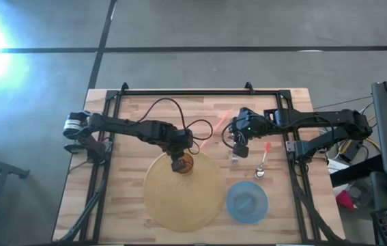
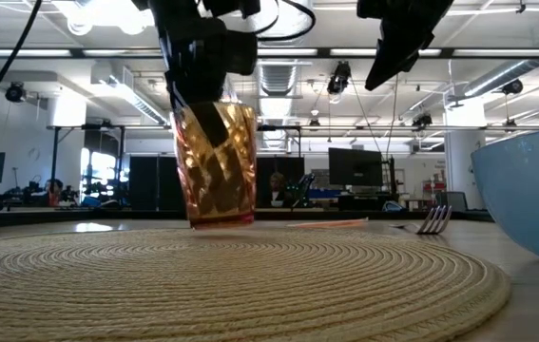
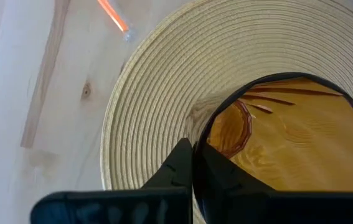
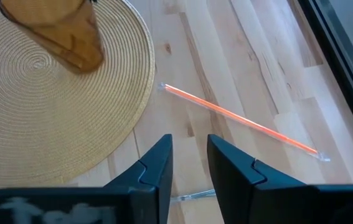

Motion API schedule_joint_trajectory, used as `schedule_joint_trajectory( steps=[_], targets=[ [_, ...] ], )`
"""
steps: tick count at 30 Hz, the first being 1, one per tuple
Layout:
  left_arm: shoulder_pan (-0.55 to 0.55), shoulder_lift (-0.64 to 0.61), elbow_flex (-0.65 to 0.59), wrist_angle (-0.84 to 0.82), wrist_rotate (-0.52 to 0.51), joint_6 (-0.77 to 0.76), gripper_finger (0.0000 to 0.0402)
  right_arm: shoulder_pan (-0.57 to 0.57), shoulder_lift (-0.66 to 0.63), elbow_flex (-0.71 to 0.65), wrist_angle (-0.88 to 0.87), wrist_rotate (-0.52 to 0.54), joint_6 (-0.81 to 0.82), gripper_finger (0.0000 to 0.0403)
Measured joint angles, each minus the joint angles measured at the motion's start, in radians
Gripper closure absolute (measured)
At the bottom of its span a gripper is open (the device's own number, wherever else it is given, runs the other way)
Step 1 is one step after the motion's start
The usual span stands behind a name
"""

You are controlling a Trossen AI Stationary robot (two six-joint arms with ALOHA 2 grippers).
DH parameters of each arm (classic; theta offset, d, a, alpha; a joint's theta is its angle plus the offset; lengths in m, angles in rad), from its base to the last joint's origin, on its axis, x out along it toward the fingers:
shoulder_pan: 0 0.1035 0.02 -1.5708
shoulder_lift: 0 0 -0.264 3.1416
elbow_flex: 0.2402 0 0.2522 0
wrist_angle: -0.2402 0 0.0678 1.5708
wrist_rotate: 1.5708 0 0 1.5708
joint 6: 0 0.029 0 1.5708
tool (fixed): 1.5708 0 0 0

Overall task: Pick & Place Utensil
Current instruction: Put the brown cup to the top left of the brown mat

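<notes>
An amber faceted cup (image 1: 185, 162) (image 2: 214, 166) is held just above the far part of a round woven placemat (image 1: 183, 195) (image 3: 157, 74). My left gripper (image 1: 177, 161) (image 3: 193, 177) is shut on the cup's rim. My right gripper (image 1: 239, 145) (image 4: 188, 163) hangs open above bare wood right of the mat, with nothing between its fingers. A fork (image 1: 235, 158) (image 2: 433, 220) lies flat on the table just below it. A spoon (image 1: 261, 168) with a pink handle lies further right. An orange straw (image 1: 213, 128) (image 4: 238, 118) lies on the wood toward the far edge. My left gripper pinches the cup's rim (image 3: 196, 144) on the side toward the table's left, one finger (image 3: 223, 180) inside the cup and one (image 3: 177, 171) outside. The fingers slant down from above. The cup stays upright, its base a little clear of the placemat (image 2: 221, 224).
A blue bowl (image 1: 247, 201) (image 2: 535, 190) stands on the table near the mat's right edge. Black frame rails (image 1: 292, 171) run along both table sides. Bare wood shows at the far left (image 1: 132, 116).
</notes>
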Motion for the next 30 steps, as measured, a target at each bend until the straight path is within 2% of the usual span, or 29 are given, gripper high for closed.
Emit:
schedule_joint_trajectory(
  steps=[13,19,30],
  targets=[
    [0.008,-0.187,0.000,-0.131,-0.005,-0.001,0.0395,0.000,0.000,-0.057,0.025,0.000,0.000,0.0325],
    [0.022,-0.288,-0.005,-0.185,-0.080,-0.027,0.0397,0.000,0.000,-0.061,0.028,0.000,0.000,0.0321],
    [0.149,-0.496,-0.170,-0.210,-0.112,-0.114,0.0396,0.000,0.000,-0.061,0.053,0.000,0.000,0.0321]
  ],
)
